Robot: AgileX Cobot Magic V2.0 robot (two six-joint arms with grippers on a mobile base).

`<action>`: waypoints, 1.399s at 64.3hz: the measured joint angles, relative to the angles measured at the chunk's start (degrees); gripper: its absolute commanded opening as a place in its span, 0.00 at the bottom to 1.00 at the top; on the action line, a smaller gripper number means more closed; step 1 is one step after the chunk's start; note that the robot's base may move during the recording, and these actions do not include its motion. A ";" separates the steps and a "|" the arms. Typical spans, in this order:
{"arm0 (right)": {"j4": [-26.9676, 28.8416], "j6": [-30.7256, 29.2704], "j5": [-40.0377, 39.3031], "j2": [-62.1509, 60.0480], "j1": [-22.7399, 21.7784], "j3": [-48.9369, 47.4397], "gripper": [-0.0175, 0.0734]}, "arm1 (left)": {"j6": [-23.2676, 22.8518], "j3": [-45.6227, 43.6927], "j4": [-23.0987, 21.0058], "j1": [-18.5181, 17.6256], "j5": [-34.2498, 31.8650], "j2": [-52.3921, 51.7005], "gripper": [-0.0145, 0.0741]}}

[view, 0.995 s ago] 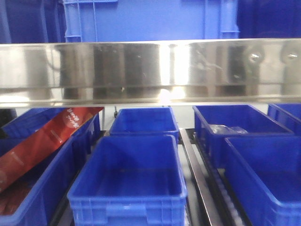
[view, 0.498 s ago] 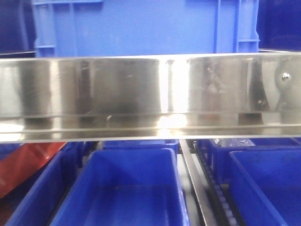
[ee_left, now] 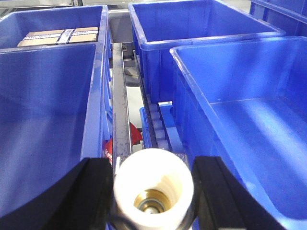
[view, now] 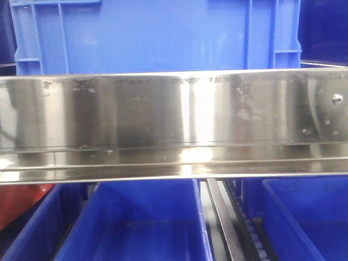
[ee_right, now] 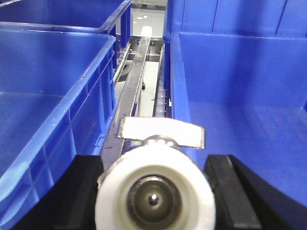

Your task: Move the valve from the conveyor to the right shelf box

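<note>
Clamped between the black fingers of the left end effector [ee_left: 153,167]: a valve [ee_left: 153,184] with a white rounded body and a brassy bore facing the left wrist camera, both fingers tight against its sides; lined up past it, a steel track [ee_left: 120,120] and a run of white rollers [ee_left: 156,120] between two rows of blue boxes; to the left, an empty box [ee_left: 48,96] and behind it one holding a taped cardboard carton [ee_left: 60,36]; to the right, a near box [ee_left: 268,67] and a farther one [ee_left: 201,28], both bare inside; down in the gap beside the track, something red [ee_left: 134,136], too hidden to name. Gripped likewise by the right end effector [ee_right: 154,167]: a second valve [ee_right: 154,196], white-rimmed with a dark metal centre and a flat pale handle [ee_right: 162,133] across its top, fingers closed on either flank; beyond it a steel strip [ee_right: 136,81], flanked by a left box [ee_right: 48,110] and a right box [ee_right: 240,96]. Across the front view, filling its middle: the broad mirror-like shelf rail [view: 174,125]; above it a big blue crate [view: 157,35]; below it a blue box [view: 147,228] and, at the lower left, a red pack [view: 22,204].
</note>
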 measured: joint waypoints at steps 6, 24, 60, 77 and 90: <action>0.00 0.00 0.00 0.00 0.00 0.00 0.02 | 0.00 0.00 0.00 0.00 0.00 0.00 0.04; 0.00 0.00 0.00 0.00 0.00 0.00 0.02 | 0.00 0.00 0.00 0.00 0.00 0.00 0.04; 0.00 0.00 0.00 0.00 0.00 0.00 0.02 | 0.00 0.00 0.00 0.00 -0.09 0.00 0.04; 0.00 0.00 -0.10 0.00 0.00 0.00 0.02 | 0.00 0.00 0.00 0.00 -0.63 0.00 0.04; -0.15 0.00 -0.23 0.81 0.92 -3.55 0.02 | 0.00 -2.15 0.00 0.00 -4.17 0.98 0.04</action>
